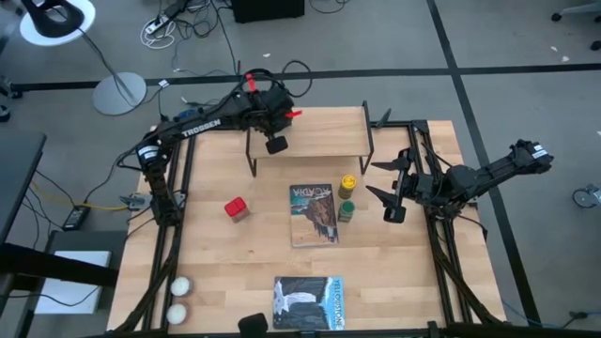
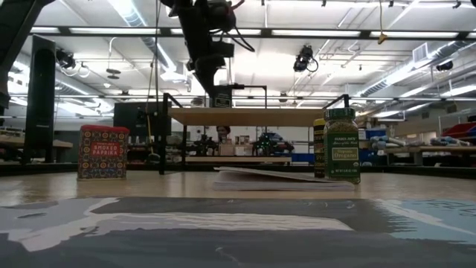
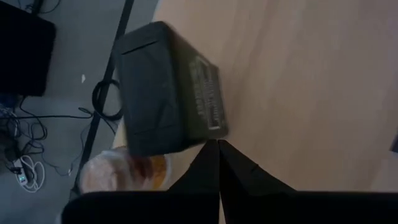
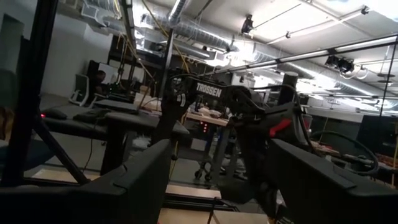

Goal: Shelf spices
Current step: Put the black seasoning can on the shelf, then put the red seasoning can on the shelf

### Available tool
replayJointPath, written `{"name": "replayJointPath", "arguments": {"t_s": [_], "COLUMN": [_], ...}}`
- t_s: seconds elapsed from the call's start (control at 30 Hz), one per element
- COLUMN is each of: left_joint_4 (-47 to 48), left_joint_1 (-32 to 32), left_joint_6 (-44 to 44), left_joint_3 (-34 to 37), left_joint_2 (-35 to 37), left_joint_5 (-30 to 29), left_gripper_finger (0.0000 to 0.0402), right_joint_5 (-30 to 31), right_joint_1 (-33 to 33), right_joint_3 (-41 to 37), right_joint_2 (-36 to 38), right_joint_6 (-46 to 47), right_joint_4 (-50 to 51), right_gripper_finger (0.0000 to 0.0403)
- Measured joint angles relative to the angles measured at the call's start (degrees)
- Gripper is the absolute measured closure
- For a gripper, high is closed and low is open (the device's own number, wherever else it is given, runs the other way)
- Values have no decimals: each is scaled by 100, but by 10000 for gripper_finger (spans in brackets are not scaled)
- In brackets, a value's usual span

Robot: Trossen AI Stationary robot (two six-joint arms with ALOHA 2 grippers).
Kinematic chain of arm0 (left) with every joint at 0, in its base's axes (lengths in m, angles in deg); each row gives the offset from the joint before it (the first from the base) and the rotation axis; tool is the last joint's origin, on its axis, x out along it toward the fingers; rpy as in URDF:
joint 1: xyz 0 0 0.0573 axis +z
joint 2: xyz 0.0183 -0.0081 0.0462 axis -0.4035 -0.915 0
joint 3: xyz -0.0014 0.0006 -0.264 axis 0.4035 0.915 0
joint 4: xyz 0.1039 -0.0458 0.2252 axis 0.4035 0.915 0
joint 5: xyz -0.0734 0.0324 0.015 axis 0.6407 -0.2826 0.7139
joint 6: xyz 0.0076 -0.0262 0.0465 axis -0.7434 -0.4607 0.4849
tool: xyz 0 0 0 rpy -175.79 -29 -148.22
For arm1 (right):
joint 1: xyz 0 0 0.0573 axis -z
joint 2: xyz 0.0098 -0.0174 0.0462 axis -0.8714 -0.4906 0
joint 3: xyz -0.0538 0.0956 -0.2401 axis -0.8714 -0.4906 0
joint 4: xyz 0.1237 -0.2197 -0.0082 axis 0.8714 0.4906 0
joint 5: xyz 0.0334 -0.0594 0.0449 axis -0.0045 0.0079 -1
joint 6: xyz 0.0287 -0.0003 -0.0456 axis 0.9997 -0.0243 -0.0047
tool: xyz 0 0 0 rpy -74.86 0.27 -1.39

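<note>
A dark square tin [image 3: 168, 87] stands on the shelf [image 1: 319, 131], near one edge of its board. My left gripper [image 3: 219, 146] is shut, with its tips right at the tin's side. A tiny pale jar [image 3: 124, 171] shows blurred beside the tin. A red tin [image 1: 236, 208] stands on the table left of a closed book. The yellow-lidded jar [image 1: 348, 183] and the green jar [image 1: 346, 211] stand at that book's right edge. At the table's right, my right gripper [image 1: 390, 192] is raised and open, with nothing between its fingers. My left gripper's shut fingertips [image 3: 211, 155] slant down from above beside a lower corner of the dark tin [image 3: 214, 132]. Whether they touch the tin, I cannot tell. The tin stands upright on the shelf board.
A closed book [image 1: 313, 214] lies mid-table in front of the shelf, and a second book [image 1: 308, 302] lies at the near edge. Two white balls [image 1: 177, 299] sit at the near left corner. Black frame rails run along both table sides.
</note>
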Motion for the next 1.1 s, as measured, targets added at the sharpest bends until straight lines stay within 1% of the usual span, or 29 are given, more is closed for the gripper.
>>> {"name": "replayJointPath", "arguments": {"t_s": [0.27,0.77,0.9,1.1], "left_joint_4": [-208,-257,-264,-257], "left_joint_1": [109,334,341,333], "left_joint_6": [46,87,91,90], "left_joint_3": [0,0,0,0], "left_joint_2": [2,2,2,2], "left_joint_5": [-2,-56,-151,-41], "left_gripper_finger": [402,401,401,401], "right_joint_5": [0,2,3,4], "right_joint_1": [0,0,0,0], "right_joint_3": [0,0,0,0], "right_joint_2": [0,0,0,0], "right_joint_6": [-7,-13,-13,-13], "right_joint_4": [1,3,3,3], "right_gripper_finger": [133,133,133,133]}}
